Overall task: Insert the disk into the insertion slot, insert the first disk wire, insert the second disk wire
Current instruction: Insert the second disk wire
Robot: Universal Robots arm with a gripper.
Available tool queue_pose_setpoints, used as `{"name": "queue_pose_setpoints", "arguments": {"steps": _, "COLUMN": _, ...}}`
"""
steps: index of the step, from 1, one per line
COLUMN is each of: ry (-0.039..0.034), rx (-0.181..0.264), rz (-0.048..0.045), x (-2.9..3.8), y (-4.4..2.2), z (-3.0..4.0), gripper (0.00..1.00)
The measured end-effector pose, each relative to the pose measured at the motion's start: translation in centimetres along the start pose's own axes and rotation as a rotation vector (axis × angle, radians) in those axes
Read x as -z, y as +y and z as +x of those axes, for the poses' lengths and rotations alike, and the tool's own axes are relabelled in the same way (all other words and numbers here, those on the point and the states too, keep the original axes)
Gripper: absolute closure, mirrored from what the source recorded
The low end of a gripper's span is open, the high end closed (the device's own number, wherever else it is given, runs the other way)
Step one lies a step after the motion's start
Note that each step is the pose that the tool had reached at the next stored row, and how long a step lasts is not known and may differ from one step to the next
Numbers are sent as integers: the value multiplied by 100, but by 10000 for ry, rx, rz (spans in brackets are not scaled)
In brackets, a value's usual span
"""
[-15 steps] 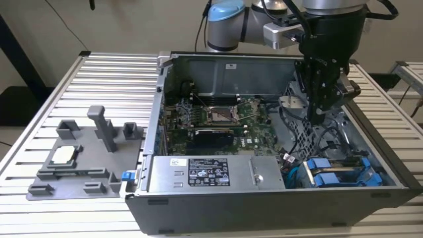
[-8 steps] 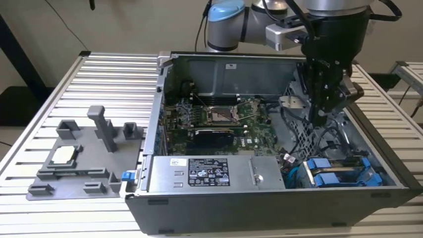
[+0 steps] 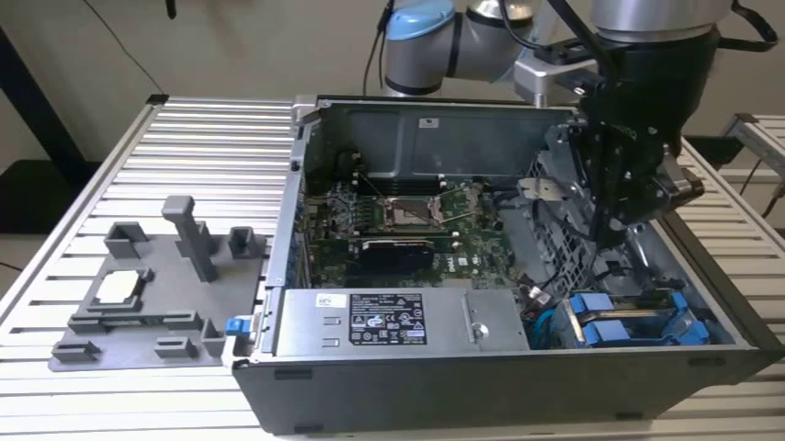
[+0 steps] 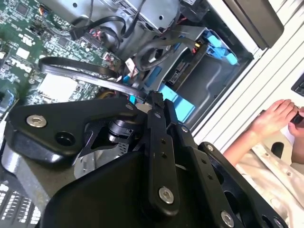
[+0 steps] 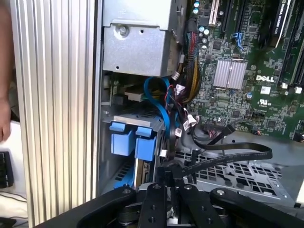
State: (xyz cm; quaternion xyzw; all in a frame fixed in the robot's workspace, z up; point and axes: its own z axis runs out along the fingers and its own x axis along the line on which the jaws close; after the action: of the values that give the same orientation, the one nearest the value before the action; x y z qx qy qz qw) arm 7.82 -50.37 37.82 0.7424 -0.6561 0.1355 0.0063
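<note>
Black gripper (image 5: 167, 176) fingers, closest in both wrist views, are pressed together on the end of a flat black wire (image 5: 228, 159). Just beyond them the disk (image 5: 130, 140), its blue carrier tabs facing outward, sits in the insertion slot (image 3: 638, 312), immediately to the exterior view's right of the silver power-supply box (image 3: 399, 322). A person's hand (image 4: 278, 116) lies outside the case, well apart from that box.
</note>
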Motion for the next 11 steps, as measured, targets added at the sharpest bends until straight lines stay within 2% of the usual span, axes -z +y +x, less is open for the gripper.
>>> {"name": "queue_pose_setpoints", "arguments": {"steps": 11, "ry": -52, "rx": 15, "rz": -108, "x": -86, "y": -121, "z": 289, "gripper": 84}}
